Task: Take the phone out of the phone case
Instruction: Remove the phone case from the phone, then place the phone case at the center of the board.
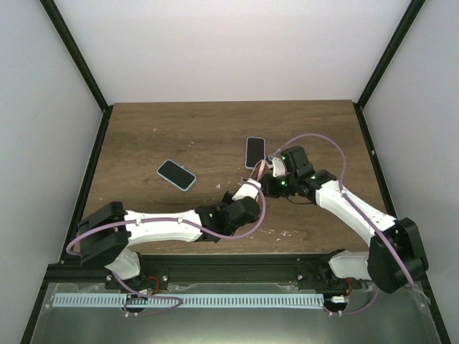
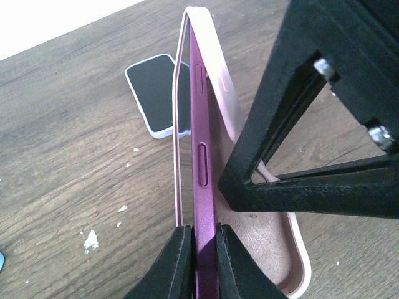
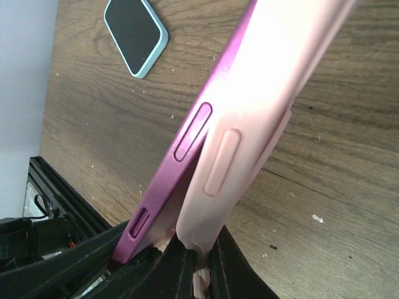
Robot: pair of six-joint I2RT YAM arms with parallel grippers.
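1. Left wrist view: my left pincer (image 2: 204,249) is squeezed tight on the thin edge of the purple phone (image 2: 201,180). The phone stands on its side with its side buttons facing the lens. The pink case (image 2: 265,243) stands away from it on the right at the near end, with its soft inner lining showing. At the far end it wraps round the phone's corner. That black frame cutting across the case is my right pincer (image 2: 312,143). On the wooden table (image 2: 75,174) behind, a pale-rimmed phone (image 2: 151,93) lies screen up.

2. Right wrist view: my right pincer is closed on the lip of the case at the bottom of the frame. The phone slants up just left of it, with two buttons out in the open. The case's moulded button bump sits just beside them. Higher up, phone and case run together. My left pincer is the black shape in the lower left corner, against the phone's near end. Up in the top left, a teal-rimmed phone (image 3: 134,34) lies flat on the table.

3. Top view: both arms reach in to the middle of the table, pincers nearly tip to tip. Something pale is caught between them, likely the case, but it's too small here to separate from the phone. The pale-rimmed phone lies just beyond my right pincer, and the teal-rimmed phone is well off to the left.
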